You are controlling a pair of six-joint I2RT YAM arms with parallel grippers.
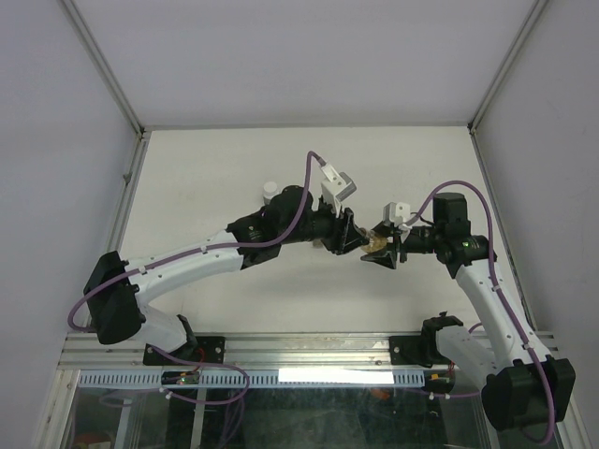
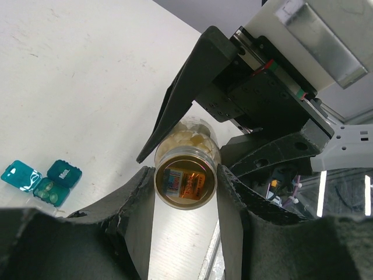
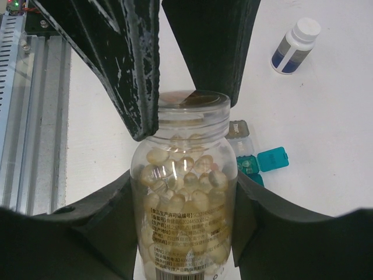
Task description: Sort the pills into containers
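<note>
The table (image 1: 281,159) is bare white, with open room toward its far edge. Above its middle the two arms meet tip to tip. The right gripper (image 1: 379,253) clamps the body of a clear bottle (image 3: 192,108), and the left gripper (image 1: 348,241) pinches its cap end. The bottle's long axis runs from one gripper to the other, roughly along the near edge. It is packed with yellow pills (image 3: 175,201).

The teal box (image 2: 41,179), lids open, and the grey box (image 3: 238,129) touching it sit on the table below, just to the left of the bottle. By my reckoning the left gripper is nearer them. A white bottle (image 3: 295,45) stands farther off.
</note>
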